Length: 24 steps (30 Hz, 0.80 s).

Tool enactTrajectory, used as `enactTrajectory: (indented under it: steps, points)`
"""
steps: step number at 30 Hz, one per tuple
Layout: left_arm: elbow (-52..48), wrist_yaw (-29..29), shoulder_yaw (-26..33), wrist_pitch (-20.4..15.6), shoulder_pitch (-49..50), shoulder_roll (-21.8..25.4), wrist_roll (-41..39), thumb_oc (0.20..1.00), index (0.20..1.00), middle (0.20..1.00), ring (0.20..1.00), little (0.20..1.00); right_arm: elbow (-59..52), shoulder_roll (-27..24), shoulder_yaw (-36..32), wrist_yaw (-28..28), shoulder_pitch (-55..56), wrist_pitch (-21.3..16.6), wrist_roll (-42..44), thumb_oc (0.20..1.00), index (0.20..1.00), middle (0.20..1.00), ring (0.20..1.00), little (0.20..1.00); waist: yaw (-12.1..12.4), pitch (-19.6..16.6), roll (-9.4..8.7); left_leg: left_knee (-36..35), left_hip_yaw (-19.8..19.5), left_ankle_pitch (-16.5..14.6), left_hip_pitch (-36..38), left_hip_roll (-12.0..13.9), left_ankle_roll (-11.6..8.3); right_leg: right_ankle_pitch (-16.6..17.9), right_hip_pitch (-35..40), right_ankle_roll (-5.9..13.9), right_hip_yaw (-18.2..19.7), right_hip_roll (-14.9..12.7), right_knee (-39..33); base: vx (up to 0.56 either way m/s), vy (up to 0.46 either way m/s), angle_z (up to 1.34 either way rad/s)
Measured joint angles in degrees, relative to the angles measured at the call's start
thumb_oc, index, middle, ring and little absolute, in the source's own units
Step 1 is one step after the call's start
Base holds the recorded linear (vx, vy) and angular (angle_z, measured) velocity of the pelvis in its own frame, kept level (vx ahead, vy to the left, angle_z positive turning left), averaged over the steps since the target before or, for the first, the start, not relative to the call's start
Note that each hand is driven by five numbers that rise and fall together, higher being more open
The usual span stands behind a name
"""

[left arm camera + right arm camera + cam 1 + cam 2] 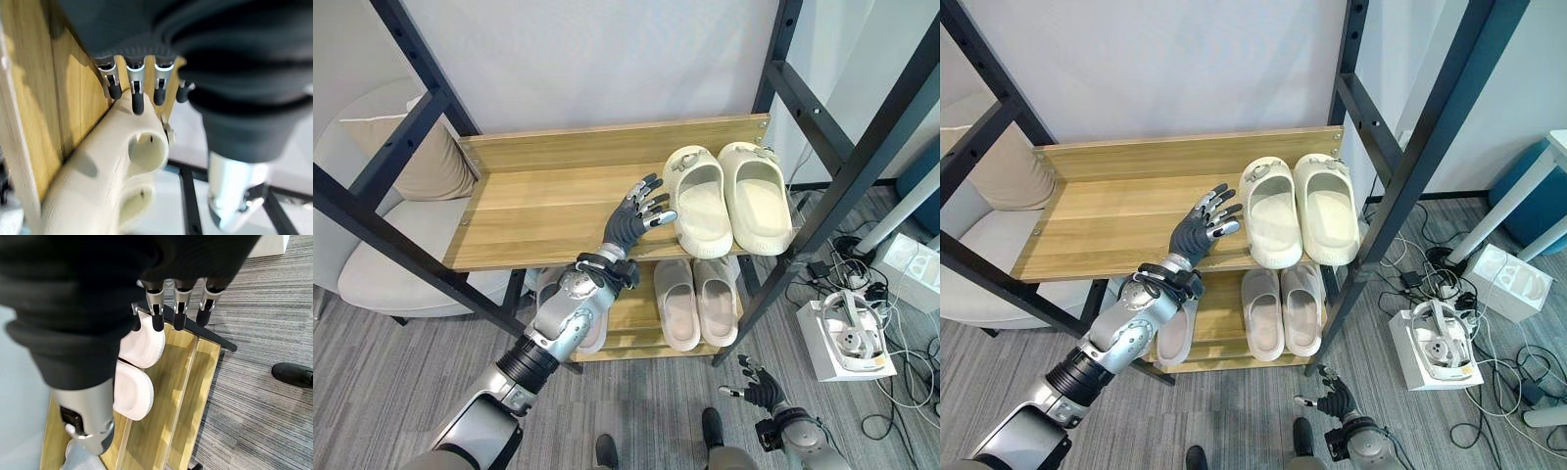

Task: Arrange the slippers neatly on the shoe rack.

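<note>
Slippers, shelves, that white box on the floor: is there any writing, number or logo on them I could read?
None can be read.
Cream slippers on the upper shelf: no print shows.
Pale slippers on the lower shelf: plain.
White box on the carpet: any marks too small to read.
The left hand, open beside the cream slippers, carries no label.
</note>
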Motion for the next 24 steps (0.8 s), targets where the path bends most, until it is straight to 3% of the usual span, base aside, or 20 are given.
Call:
enactTrajectory:
  steps: [3, 9, 13, 16, 18, 19, 20, 21, 22, 24]
  points:
    - [-0.2, 2.55, 4.12, -0.46, 0.0, 1.03, 0.29, 1.0, 1.0, 1.0, 1.0, 1.0, 0.01, -0.17, -0.25, -0.18, -0.29, -0.02, 0.0, 1.0, 1.0, 1.0, 1.0, 1.0, 0.21, 0.04, 0.06, -0.01, -0.15, 0.02, -0.01, 0.07, -0.02, 0.01, 0.11, -0.01, -0.16, 0.06, 0.0, 0.0, 0.0, 0.0]
    - [-14.67, 2.43, 9.48, -4.56, 2.91, 4.53, 3.23, 1.0, 1.0, 1.0, 1.0, 1.0, 0.14, -0.56, -0.16, 0.09, 1.1, -0.59, -0.01, 1.0, 1.0, 1.0, 1.0, 1.0, 1.86, 0.2, -0.18, 0.0, -0.35, 0.0, 0.0, 0.02, -0.01, 0.01, 0.32, -0.04, -0.48, -0.04, 0.0, 0.0, 0.002, 0.02]
    - [-23.81, -0.14, 9.98, -7.49, 2.99, 4.93, 6.56, 1.0, 1.0, 1.0, 1.0, 1.0, 0.18, -0.44, -0.19, 0.58, 1.04, -1.31, -0.01, 1.0, 1.0, 1.0, 1.0, 1.0, 2.07, 0.62, -0.83, 0.0, -1.32, 0.02, 0.04, 0.0, -0.03, -0.16, 0.81, 0.0, -1.13, -0.05, 0.0, 0.0, 0.006, 0.09]
    - [-31.26, -4.14, 9.75, -7.94, 3.15, 8.72, 7.76, 1.0, 1.0, 1.0, 1.0, 1.0, 0.06, -0.4, -0.16, 1.24, 0.59, -1.97, 0.0, 1.0, 1.0, 1.0, 1.0, 1.0, 2.25, 0.93, -1.22, 0.0, -1.62, 0.01, 0.02, 0.09, -0.04, -0.22, 0.95, -0.08, -1.48, 0.03, 0.0, 0.0, 0.015, 0.05]
    - [-44.4, -12.42, 3.55, -10.68, 3.2, 14.31, 8.81, 1.0, 1.0, 1.0, 1.0, 1.0, 0.05, -0.43, 0.03, 2.04, 0.99, -2.84, 0.01, 1.0, 1.0, 1.0, 1.0, 1.0, 2.82, 0.99, -1.39, 0.0, -1.71, 0.01, 0.04, -0.03, -0.05, -0.23, 1.1, -0.08, -1.64, -0.08, 0.01, 0.0, 0.01, 0.04]
    - [-45.54, -16.53, 0.61, -11.14, 4.6, 13.41, 8.77, 1.0, 1.0, 1.0, 1.0, 1.0, 0.0, -0.28, 0.17, 2.76, 0.89, -2.91, 0.0, 1.0, 1.0, 1.0, 1.0, 1.0, 3.75, 0.97, -1.34, 0.01, -1.71, 0.02, 0.1, -0.04, -0.04, -0.16, 1.13, -0.17, -1.64, -0.07, 0.02, 0.0, 0.0, 0.0]
    - [-45.64, -17.69, -1.27, -11.23, 6.09, 13.87, 8.5, 1.0, 1.0, 1.0, 1.0, 1.0, 0.03, -0.2, 0.43, 2.91, 0.59, -2.99, -0.06, 1.0, 1.0, 1.0, 1.0, 1.0, 3.94, 0.96, -1.32, 0.0, -1.75, 0.04, 0.08, -0.03, -0.07, -0.11, 1.13, -0.23, -1.66, -0.04, 0.03, 0.0, 0.0, 0.0]
    - [-44.25, -21.6, -8.89, -11.64, 10.25, 16.12, 8.92, 1.0, 1.0, 1.0, 1.0, 1.0, 0.18, -0.47, 1.14, 3.23, 0.62, -3.15, -0.2, 1.0, 1.0, 1.0, 1.0, 1.0, 4.02, 0.9, -1.31, -0.29, -1.78, 0.02, 0.15, -0.04, -0.08, -0.16, 1.17, -0.2, -1.66, -0.05, 0.19, 0.0, 0.0, 0.0]
    - [-40.74, -24.67, -12.75, -10.82, 12.71, 16.23, 10.01, 1.0, 1.0, 1.0, 1.0, 1.0, 0.17, -0.7, 1.71, 3.45, 0.53, -3.15, -0.22, 1.0, 1.0, 1.0, 1.0, 1.0, 4.06, 0.84, -1.2, -0.26, -1.72, 0.02, 0.29, -0.1, -0.08, -0.21, 1.23, -0.13, -1.59, -0.08, 0.14, 0.0, 0.0, 0.0]
    - [-32.67, -27.69, -15.28, -7.25, 15.0, 16.69, 12.64, 1.0, 1.0, 1.0, 1.0, 1.0, 0.17, -0.32, 2.33, 3.92, -0.06, -3.53, -0.25, 1.0, 1.0, 1.0, 1.0, 1.0, 4.13, 0.85, -1.2, 0.01, -1.64, 0.05, 0.11, -0.03, -0.09, -0.21, 1.01, -0.13, -1.51, -0.02, 0.02, 0.0, 0.0, 0.0]
